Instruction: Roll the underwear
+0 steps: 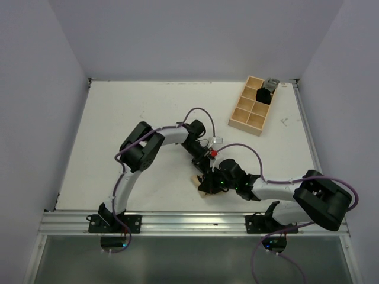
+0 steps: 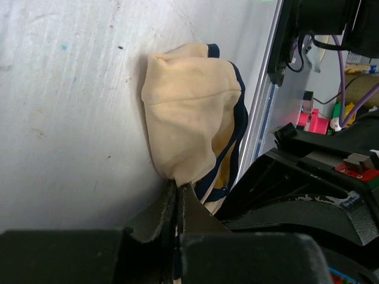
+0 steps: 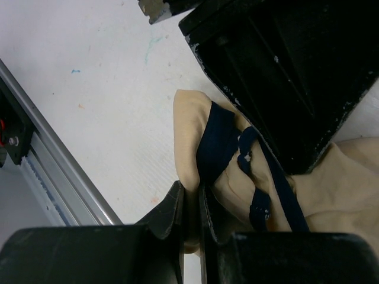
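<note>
Top view: even, diffuse overhead light. The flat white counter (image 1: 118, 118) is bright, with soft shadows beneath the arms.
Wrist views: dimmer. Black left claw (image 2: 178, 195) and black right claw (image 3: 190, 198) are blurred at the bottom edge. The tan fabric underwear (image 3: 186, 130) is in focus.

Your top view looks down from above and behind both arms, far enough back to take in the whole table (image 1: 148, 106). Each wrist camera sits close behind its own fingers and looks along them: the left gripper (image 2: 179, 190) and the right gripper (image 3: 190, 198). All three views share the underwear (image 2: 186, 112) just ahead of both fingertips.
</note>
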